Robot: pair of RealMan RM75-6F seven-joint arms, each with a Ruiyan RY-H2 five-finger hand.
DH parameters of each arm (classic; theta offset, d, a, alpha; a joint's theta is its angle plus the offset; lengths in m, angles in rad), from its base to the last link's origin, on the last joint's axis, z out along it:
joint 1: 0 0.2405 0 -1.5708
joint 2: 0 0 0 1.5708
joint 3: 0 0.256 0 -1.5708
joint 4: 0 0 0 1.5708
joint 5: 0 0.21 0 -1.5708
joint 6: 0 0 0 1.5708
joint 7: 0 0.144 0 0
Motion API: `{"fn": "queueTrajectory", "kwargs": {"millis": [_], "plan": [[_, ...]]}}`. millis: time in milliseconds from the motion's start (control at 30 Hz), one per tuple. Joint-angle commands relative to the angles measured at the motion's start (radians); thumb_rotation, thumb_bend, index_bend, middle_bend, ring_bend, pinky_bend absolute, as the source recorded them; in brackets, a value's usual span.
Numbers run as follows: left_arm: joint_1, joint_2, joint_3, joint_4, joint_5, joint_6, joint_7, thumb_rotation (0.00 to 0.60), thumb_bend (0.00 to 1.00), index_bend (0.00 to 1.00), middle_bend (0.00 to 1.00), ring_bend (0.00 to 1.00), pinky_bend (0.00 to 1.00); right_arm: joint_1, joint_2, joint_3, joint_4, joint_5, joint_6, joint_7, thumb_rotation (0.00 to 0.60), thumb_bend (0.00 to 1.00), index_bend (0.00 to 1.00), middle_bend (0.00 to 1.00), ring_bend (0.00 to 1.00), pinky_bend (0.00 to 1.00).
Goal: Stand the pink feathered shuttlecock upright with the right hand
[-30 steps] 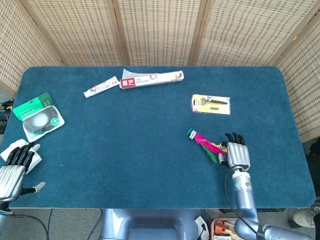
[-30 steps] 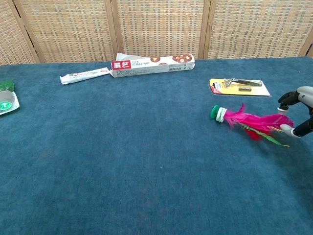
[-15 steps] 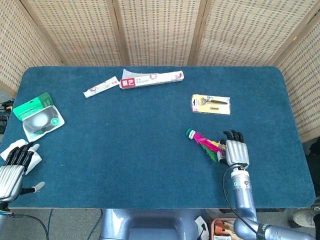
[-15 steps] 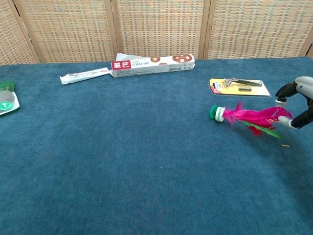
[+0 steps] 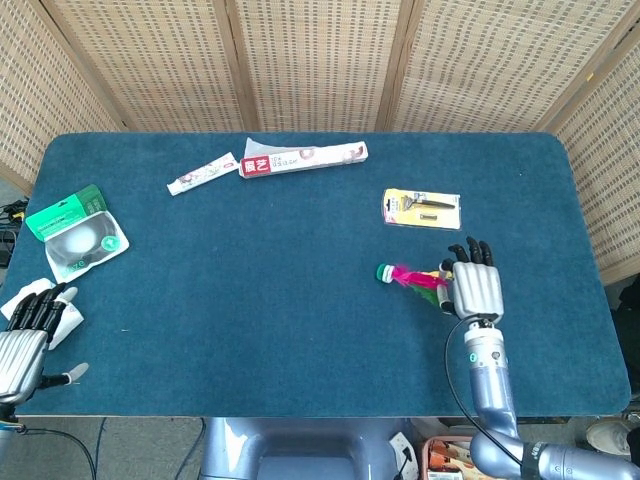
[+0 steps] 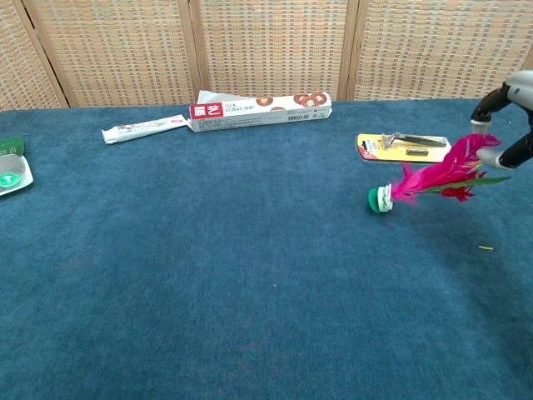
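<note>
The pink feathered shuttlecock [image 6: 433, 177] hangs tilted, its green base [image 6: 380, 199] low near the cloth and its feather tips raised to the right. My right hand [image 6: 508, 121] pinches the feather tips at the frame's right edge. From the head view the shuttlecock [image 5: 407, 277] lies just left of the right hand [image 5: 473, 285], whose back faces the camera. The left hand [image 5: 30, 322] rests off the table's front left corner, fingers apart and holding nothing.
A yellow razor pack [image 5: 422, 209] lies just behind the shuttlecock. A long red-and-white box [image 5: 303, 158] and a white tube [image 5: 203, 173] sit at the back. At far left are a green-white package [image 5: 76, 232] and a white cloth. Blue cloth covers the table [image 5: 270, 290].
The right hand has risen and moved away from the front edge, lifting the feather end; the shuttlecock went from lying flat to tilted, with its green base still low. The left hand stayed put.
</note>
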Motion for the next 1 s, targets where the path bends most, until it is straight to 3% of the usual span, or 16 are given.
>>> {"fn": "queueTrajectory", "kwargs": {"millis": [33,267,833,1000], "plan": [[0.0,0.0,0.0,0.0,0.001,0.0,0.001,0.6,0.0,0.0,0.0,0.0,0.0,0.02,0.022,0.009,-0.019,0.001,0.014,-0.039,0.6,0.43,0.6,0.2,0.0,0.0],[-0.001,-0.003,0.001,-0.001,0.001,-0.003,0.009,0.6,0.0,0.0,0.0,0.0,0.0,0.073,0.046,-0.002,-0.035,0.005,0.029,-0.166,0.6,0.43,0.6,0.2,0.0,0.0],[-0.001,-0.001,0.002,-0.001,0.0,-0.003,0.006,0.6,0.0,0.0,0.0,0.0,0.0,0.094,0.026,-0.034,-0.066,0.041,0.055,-0.192,0.6,0.43,0.6,0.2,0.0,0.0],[-0.001,-0.002,0.002,-0.002,0.002,-0.001,0.009,0.6,0.0,0.0,0.0,0.0,0.0,0.097,0.053,-0.048,-0.093,0.042,0.038,-0.185,0.6,0.43,0.54,0.16,0.0,0.0]]}}
